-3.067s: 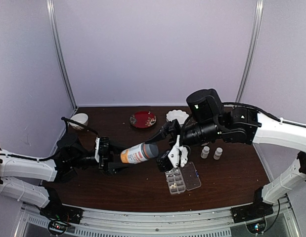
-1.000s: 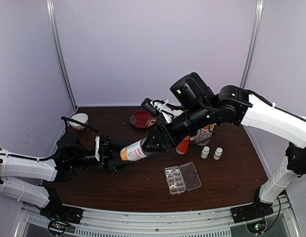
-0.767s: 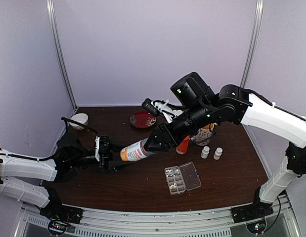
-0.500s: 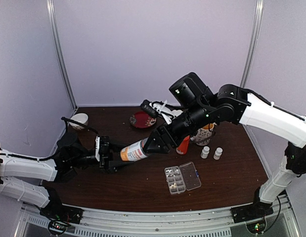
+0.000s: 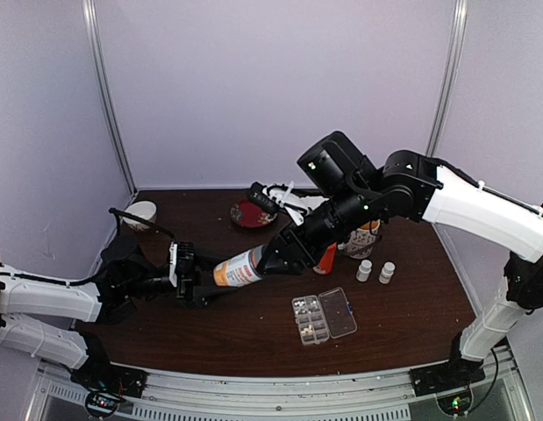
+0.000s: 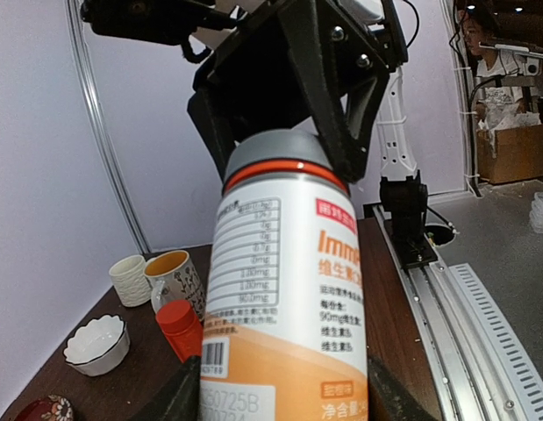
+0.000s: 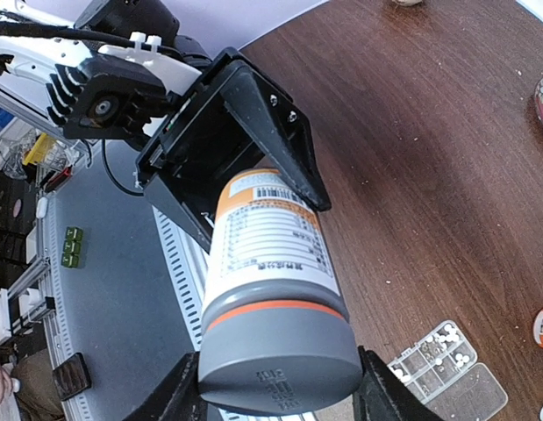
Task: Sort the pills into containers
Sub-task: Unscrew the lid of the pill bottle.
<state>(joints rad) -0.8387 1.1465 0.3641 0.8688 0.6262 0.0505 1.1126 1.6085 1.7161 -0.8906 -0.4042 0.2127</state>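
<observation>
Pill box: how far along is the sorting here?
Done: the pill box lies open, with pills in several compartments. In hand: the left gripper holds the orange-and-white bottle sideways in the air while the right gripper clasps its grey cap. Left: the cap is not yet off, so nothing pours from this bottle. Two small white bottles stand apart from both grippers.

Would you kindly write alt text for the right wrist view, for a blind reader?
A grey-capped orange bottle fills the centre, held by the left gripper, the right gripper around its cap. The open pill box lies on the table, lower right.
</observation>
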